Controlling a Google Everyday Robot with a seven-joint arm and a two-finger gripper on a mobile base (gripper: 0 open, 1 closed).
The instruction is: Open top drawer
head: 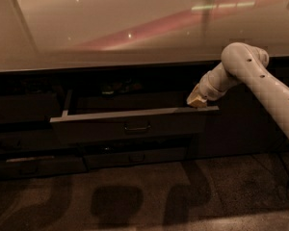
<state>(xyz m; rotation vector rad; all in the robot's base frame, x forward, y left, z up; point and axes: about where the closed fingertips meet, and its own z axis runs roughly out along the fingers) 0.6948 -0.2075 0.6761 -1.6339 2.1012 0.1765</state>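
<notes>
The top drawer (101,128) is a wide dark drawer under the counter, pulled partly out, with a small loop handle (137,127) at the centre of its front. A pale side rail (66,105) shows at its left. My gripper (196,100) is at the end of the white arm (260,83), right at the top edge of the drawer front near its right end. The inside of the drawer is dark.
A glossy pale countertop (111,28) overhangs the drawers. A shallower drawer front (135,156) lies below the open one. Dark cabinet fronts (24,109) stand to the left and right. Dark carpeted floor (135,201) lies in front.
</notes>
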